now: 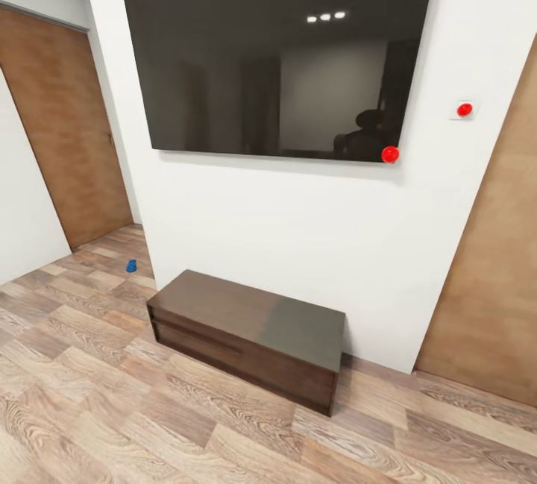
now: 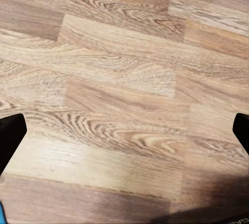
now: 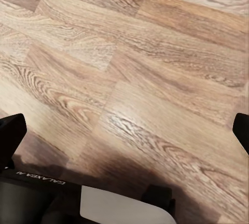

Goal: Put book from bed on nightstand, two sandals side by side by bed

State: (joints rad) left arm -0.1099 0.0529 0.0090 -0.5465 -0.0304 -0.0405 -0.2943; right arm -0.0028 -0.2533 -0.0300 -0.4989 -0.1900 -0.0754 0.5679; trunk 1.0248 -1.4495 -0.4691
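**Facing a wall with a dark screen and a low cabinet; both grippers open over bare floor**

From the head camera, a white wall (image 1: 283,245) fills the middle of the scene, with a large dark screen (image 1: 276,51) mounted on it. A red knob (image 1: 390,154) sits at the screen's lower right corner, and a second red button (image 1: 465,109) sits on a small white plate on the wall just beside it. Against the foot of the wall stands a low, long dark-brown cabinet (image 1: 246,335) with a flat glossy top; its drawers are shut and nothing lies on its top. A wooden door (image 1: 60,126) stands on the left and another wood panel (image 1: 492,275) on the right.

On the wood-plank floor (image 1: 112,409), near the left corner of the wall and well apart from the cabinet, is a small bright blue thing (image 1: 131,266), perhaps one of the sandals, though it is too small to tell.

The left gripper (image 2: 124,136) has its fingers (image 2: 10,136) spread wide over bare planks, holding nothing; a corner of the cabinet's base shows at the far edge. The right gripper (image 3: 124,133) is likewise spread wide and empty, its fingers (image 3: 10,136) over bare floor, far from the blue thing.
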